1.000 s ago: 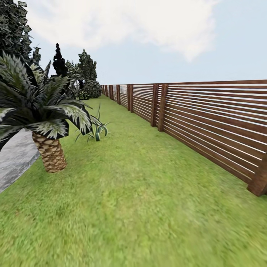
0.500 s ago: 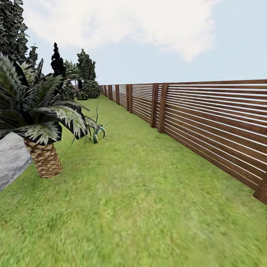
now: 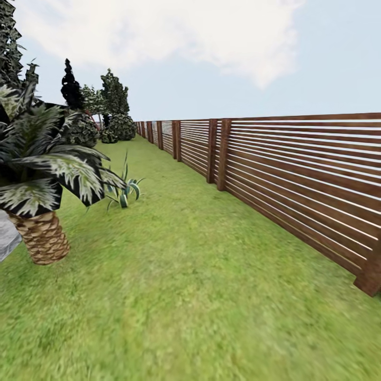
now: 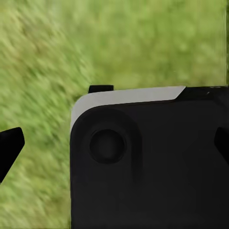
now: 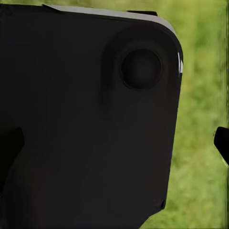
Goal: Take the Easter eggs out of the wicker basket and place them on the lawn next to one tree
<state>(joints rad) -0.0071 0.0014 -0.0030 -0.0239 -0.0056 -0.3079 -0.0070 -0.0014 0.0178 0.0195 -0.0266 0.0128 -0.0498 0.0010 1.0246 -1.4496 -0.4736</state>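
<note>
The lawn stretches far ahead, with the slat fence along its right. A palm stands near left, a small spiky plant beyond it. Each wrist view shows blurred grass behind a black robot body; whether either pincer is apart or together I cannot tell.

A black body panel with rounded corners is showing in the left wrist view, a pale grey strip edging it and a round recess set in. The right wrist view is showing a like panel, its recess upper right.
</note>
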